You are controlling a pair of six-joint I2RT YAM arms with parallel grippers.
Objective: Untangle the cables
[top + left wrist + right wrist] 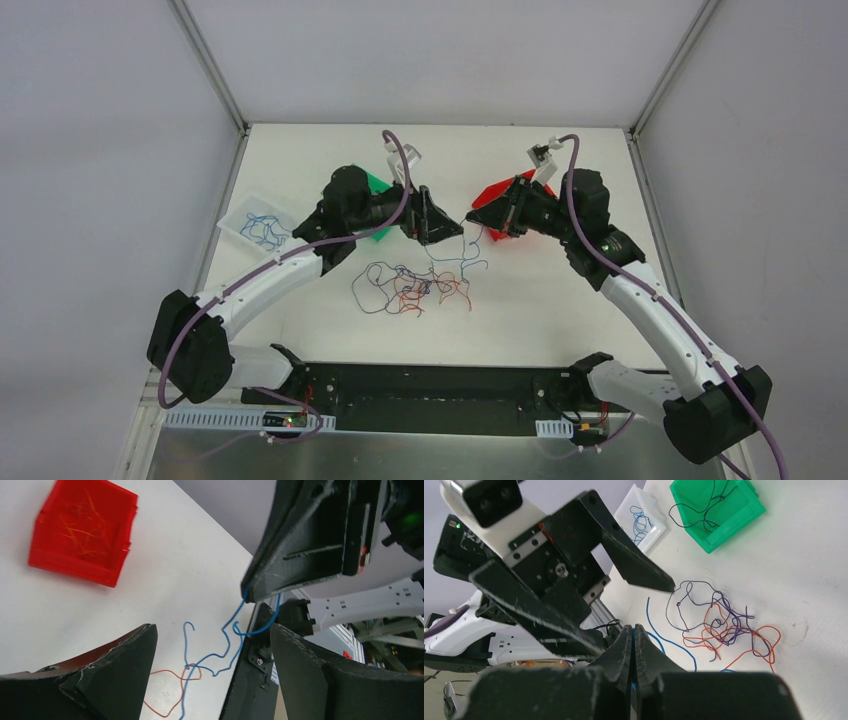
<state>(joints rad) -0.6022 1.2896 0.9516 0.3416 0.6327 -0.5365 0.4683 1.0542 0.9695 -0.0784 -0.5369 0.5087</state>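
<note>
Cables (415, 285): red/blue/dark knot on table (560, 310), betw. arms.
R gripper (633, 630): clamped shut on blue cable (242, 603), held up to draw it clear.
L gripper (212, 630): jaws wide, empty, straddling that strand, prob. for 2nd hold.

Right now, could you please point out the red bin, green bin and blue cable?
red bin (75, 566), left wrist view, near wall.
green bin (736, 527), right wrist view, wall.
blue cable (234, 614), left wrist view, hanging stretch.
</note>
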